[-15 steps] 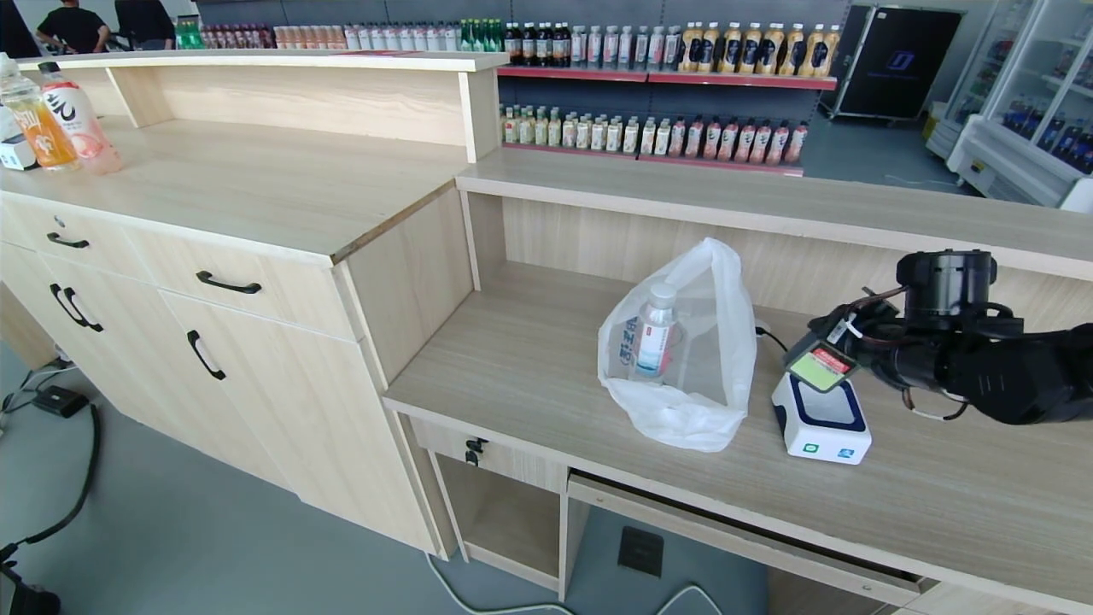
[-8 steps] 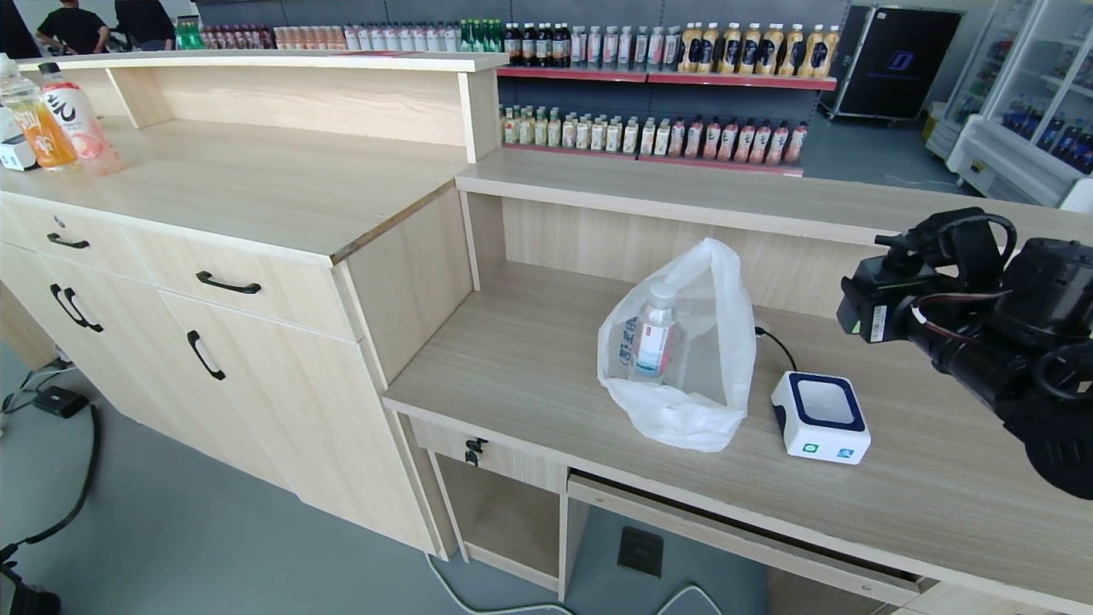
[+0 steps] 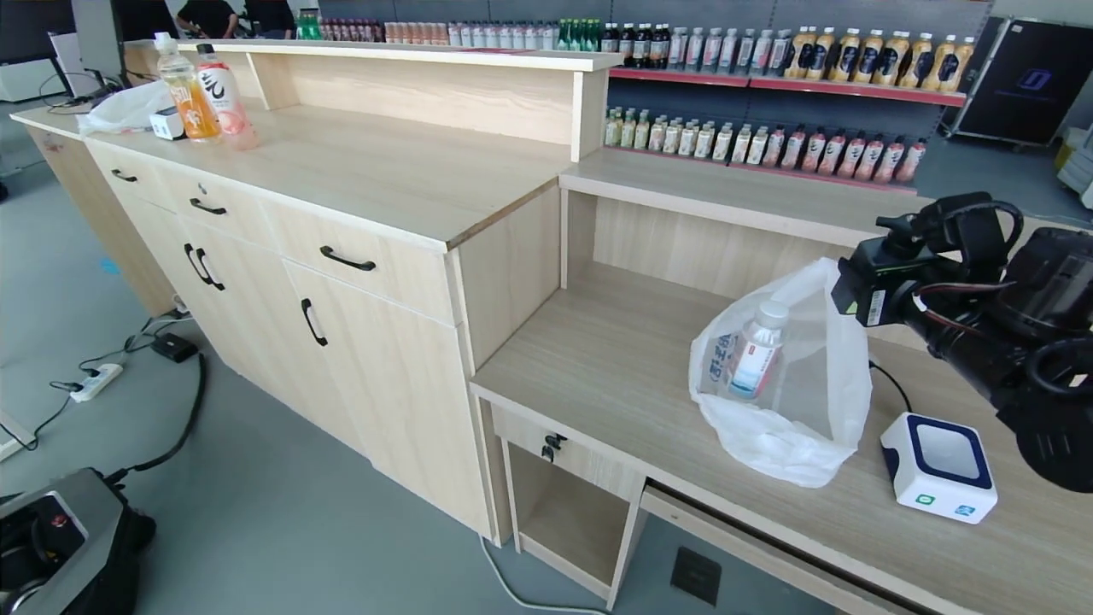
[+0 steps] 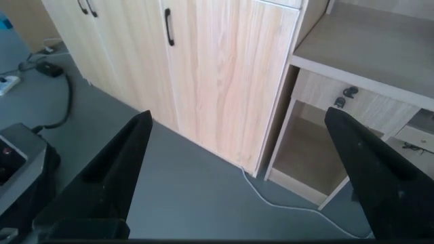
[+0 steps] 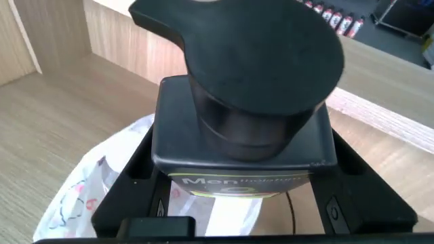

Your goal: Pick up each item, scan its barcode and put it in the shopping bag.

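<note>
My right gripper (image 3: 873, 292) is shut on a black pump bottle with a spouted black pump head and a green and red label. It hangs beside the top right of the white shopping bag (image 3: 790, 384), above the lower desk. In the right wrist view the pump bottle sits between the fingers (image 5: 135, 173), with the bag (image 5: 95, 196) below. A water bottle (image 3: 755, 350) stands inside the bag. The white barcode scanner (image 3: 939, 465) lies to the right of the bag. My left gripper (image 4: 237, 122) is open over the grey floor, holding nothing.
An orange drink bottle (image 3: 183, 90), a pink bottle (image 3: 220, 90), a small white box (image 3: 166, 124) and a crumpled bag (image 3: 119, 109) stand at the far left of the high counter (image 3: 384, 171). Shelves of drinks (image 3: 751, 145) line the back. Cables (image 3: 171, 427) run across the floor.
The right gripper lifted the pump bottle off the scanner and now hangs beside the bag's top. The head camera has swung left, shifting the whole picture to the right.
</note>
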Available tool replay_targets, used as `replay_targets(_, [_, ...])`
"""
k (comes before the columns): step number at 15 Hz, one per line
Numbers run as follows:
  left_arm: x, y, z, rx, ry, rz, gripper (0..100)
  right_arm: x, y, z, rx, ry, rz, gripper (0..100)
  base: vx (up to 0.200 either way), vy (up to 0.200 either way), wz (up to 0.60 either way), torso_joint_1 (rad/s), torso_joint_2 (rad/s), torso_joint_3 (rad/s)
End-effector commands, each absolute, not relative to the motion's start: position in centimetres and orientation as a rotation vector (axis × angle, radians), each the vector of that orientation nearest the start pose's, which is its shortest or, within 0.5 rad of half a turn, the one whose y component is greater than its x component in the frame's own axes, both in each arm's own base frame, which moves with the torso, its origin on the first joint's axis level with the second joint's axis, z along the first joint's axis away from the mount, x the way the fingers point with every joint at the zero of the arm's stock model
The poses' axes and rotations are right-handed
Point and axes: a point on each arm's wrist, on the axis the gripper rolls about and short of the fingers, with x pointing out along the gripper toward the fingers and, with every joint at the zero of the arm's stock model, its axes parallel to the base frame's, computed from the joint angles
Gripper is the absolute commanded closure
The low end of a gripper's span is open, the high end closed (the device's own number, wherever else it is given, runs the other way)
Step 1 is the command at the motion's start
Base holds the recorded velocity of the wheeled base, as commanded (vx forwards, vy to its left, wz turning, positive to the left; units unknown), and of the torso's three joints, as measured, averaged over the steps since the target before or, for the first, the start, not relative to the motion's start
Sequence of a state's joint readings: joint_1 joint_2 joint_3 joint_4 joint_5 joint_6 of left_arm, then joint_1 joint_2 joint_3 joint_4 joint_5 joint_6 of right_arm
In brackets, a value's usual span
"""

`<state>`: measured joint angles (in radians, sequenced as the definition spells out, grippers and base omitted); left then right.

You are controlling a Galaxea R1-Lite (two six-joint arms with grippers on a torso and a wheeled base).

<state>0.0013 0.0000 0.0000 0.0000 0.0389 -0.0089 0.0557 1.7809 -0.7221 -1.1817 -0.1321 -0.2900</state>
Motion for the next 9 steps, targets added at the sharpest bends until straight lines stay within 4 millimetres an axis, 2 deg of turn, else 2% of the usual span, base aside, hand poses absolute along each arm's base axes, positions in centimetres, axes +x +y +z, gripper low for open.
replay_targets(1, [-2.3, 0.1, 7.5, -0.009, 0.0, 0.04, 0, 32.7, 1.1, 18.3, -0.274, -0.098, -0.106, 100, 0.0, 0.0, 0.0, 0.0, 0.0, 0.0])
replay_targets(4, [-2.3, 0.1, 7.5, -0.009, 0.0, 0.04, 0, 34.0, 0.7, 18.1, -0.214, -0.124, -0.116, 100, 0.0, 0.0, 0.0, -0.134, 0.33, 0.199])
replay_targets(7, [-2.3, 0.1, 7.5, -0.009, 0.0, 0.041, 0, 34.6, 0.3, 17.7, -0.155, -0.127, -0.123, 100, 0.0, 0.0, 0.0, -0.183, 0.48, 0.292])
replay_targets(9, [-2.3, 0.1, 7.5, -0.009, 0.0, 0.041, 0, 35.5, -0.2, 17.1, -0.116, -0.118, -0.133, 100, 0.0, 0.0, 0.0, -0.081, 0.23, 0.124])
